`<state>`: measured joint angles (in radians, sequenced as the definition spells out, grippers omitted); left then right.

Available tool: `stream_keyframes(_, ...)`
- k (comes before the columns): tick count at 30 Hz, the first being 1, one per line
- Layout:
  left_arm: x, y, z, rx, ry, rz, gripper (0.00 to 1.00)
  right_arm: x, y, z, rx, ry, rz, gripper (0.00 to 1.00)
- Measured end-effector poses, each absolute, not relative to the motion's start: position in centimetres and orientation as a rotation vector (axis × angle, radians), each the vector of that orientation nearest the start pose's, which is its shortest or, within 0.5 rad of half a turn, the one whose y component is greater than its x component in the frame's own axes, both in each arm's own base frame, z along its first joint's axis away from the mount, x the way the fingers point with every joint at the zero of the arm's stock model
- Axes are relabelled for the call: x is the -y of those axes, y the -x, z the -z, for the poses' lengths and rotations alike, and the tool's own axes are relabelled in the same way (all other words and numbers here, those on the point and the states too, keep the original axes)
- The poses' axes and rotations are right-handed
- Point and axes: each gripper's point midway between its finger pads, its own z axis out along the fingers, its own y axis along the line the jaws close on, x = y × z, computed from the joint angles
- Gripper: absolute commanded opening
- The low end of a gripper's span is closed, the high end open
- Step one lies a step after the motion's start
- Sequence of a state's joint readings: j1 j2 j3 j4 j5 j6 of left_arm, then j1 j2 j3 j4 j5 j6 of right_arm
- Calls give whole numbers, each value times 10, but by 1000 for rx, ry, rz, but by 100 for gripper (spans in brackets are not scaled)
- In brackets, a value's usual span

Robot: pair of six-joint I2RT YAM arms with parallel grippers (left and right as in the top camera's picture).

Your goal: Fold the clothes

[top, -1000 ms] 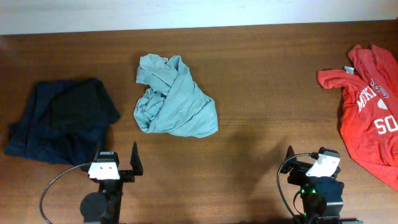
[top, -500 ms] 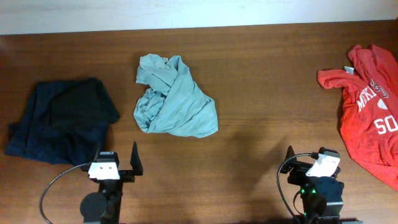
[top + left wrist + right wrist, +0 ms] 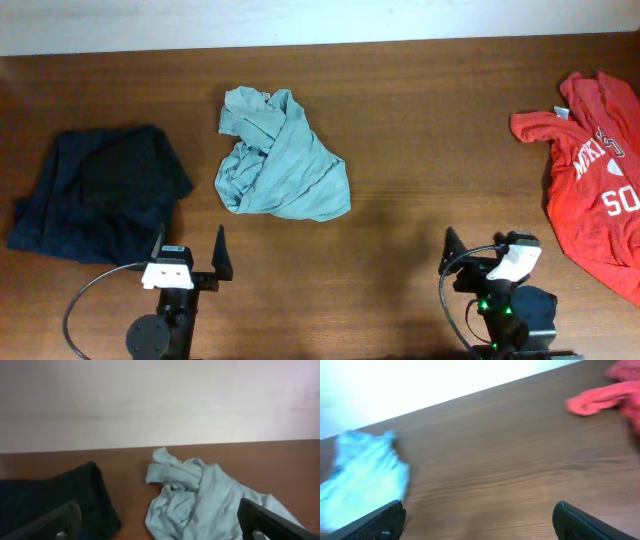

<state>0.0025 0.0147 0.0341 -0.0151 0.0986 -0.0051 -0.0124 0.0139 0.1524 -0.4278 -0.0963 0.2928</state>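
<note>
1. Change check, left to right: the left gripper (image 3: 188, 255) sits much as it did at the near edge of the counter (image 3: 420, 130). The right gripper (image 3: 478, 252), well to its right, has swung a little toward it. The right wrist view is smeared, which fits an arm in motion.
2. My read: an approach is only starting, and no fold has begun.
3. Navy garment (image 3: 100, 190): beyond the left gripper and off to its left. Undisturbed, and not my job.
4. Left gripper: jaws spread as wide as they go, with nothing between them.
5. Pale teal T-shirt (image 3: 285, 160): on the counter beyond the left gripper, a little to its right and apart from it. It has not moved.
   - It is a crumpled heap whose long axis runs diagonally. The narrow bunched end points far-left, and the broad mass lies near-right.
   - I cannot tell collar, hem or sleeves, so I judge it needs spreading flat first.
6. Right gripper: jaws also wide apart, holding nothing.
7. Red T-shirt (image 3: 595, 170): farthest right of the left gripper, spread loosely and untouched.
</note>
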Motion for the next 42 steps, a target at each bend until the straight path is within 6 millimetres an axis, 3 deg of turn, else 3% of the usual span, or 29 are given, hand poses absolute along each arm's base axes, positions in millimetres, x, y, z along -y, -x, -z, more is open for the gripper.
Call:
stream_keyframes(8,44,-240,-187,-1543,-201,206,99,-58,-221,-162,-1796,-30,-538,98)
stream_keyframes(12,46,-238,-196,-1562,-209,218,99,-67,-217,-170,-1804,8,-588,98)
stream_keyframes(17,39,-240,-226,-1676,-167,195,99,-71,-218,-212,-1825,30,-603,98)
stream_keyframes(19,35,-248,-246,-1723,-148,181,99,-71,-221,-228,-1889,28,-604,98)
stream_keyframes(23,31,-271,-272,-1873,-123,175,99,-71,-231,-240,-2051,-3,-614,98)
stream_keyframes(27,33,-300,-287,-2062,-118,204,99,-71,-252,-257,-2288,-71,-640,98)
stream_keyframes(29,38,-316,-283,-2172,-125,248,99,-73,-270,-263,-2367,-92,-666,98)
stream_keyframes(31,47,-327,-273,-2237,-144,322,99,-78,-287,-256,-2447,-104,-709,98)
stream_keyframes(36,54,-338,-246,-2326,-150,384,99,-81,-300,-217,-2608,-118,-745,98)
stream_keyframes(38,53,-341,-233,-2373,-138,380,99,-72,-300,-196,-2700,-215,-688,98)
stream_keyframes(42,52,-338,-184,-2571,-98,401,90,-37,-286,-163,-2850,-471,-403,98)
